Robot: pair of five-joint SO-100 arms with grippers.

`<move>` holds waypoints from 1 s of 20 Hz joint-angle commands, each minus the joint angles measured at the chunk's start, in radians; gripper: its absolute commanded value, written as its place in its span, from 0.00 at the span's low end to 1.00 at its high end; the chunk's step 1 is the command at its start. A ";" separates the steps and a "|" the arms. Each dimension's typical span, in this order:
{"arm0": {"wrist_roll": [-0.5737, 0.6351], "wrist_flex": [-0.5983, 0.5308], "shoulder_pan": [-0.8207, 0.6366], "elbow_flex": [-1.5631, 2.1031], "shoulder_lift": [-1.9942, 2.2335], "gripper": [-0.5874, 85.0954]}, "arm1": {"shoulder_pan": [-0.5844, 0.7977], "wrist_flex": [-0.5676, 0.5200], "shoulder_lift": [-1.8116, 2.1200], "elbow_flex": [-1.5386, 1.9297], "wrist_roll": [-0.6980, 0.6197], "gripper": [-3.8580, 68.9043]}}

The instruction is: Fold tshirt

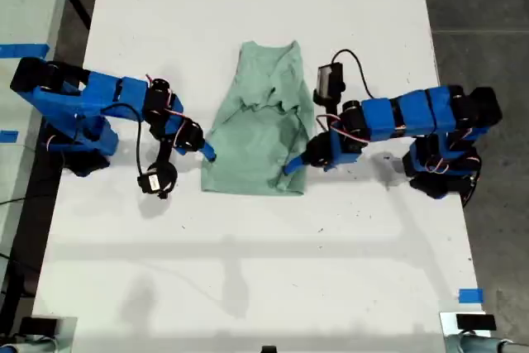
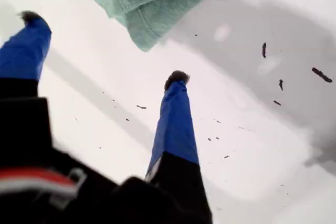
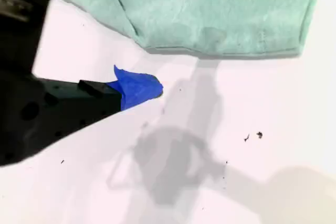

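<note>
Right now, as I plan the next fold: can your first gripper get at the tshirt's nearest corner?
Probably yes. My first gripper is open, and the tshirt corner lies just ahead of its fingertips on the bare table, with nothing between them.

The tshirt [image 1: 260, 130] lies on the surface [image 1: 248, 270], midway between the two arms. My first gripper [image 1: 207, 153] sits just beside its lower corner on the exterior view's left. My second gripper [image 1: 293, 164] is at the lower corner on the exterior view's right, with one of its jaws over the cloth and the other over the surface beside it.
</note>
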 commanded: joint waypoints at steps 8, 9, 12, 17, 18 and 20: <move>-0.021 -0.365 -0.069 0.006 -0.370 0.01 | -0.035 0.002 0.222 0.140 0.072 0.57; -0.046 -0.357 -0.064 0.005 -0.362 0.01 | -0.035 -0.006 0.225 0.150 0.074 0.57; -0.089 -0.169 -0.060 -0.018 -0.232 0.01 | -0.032 -0.031 0.241 0.175 0.071 0.57; -0.052 0.060 -0.074 -0.244 -0.132 0.01 | -0.020 -0.048 0.288 0.222 0.064 0.56; -0.040 0.112 -0.067 -0.376 -0.207 0.01 | -0.018 -0.049 0.307 0.233 0.067 0.56; 0.021 0.071 -0.046 -0.592 -0.353 0.01 | -0.017 -0.049 0.345 0.265 0.077 0.55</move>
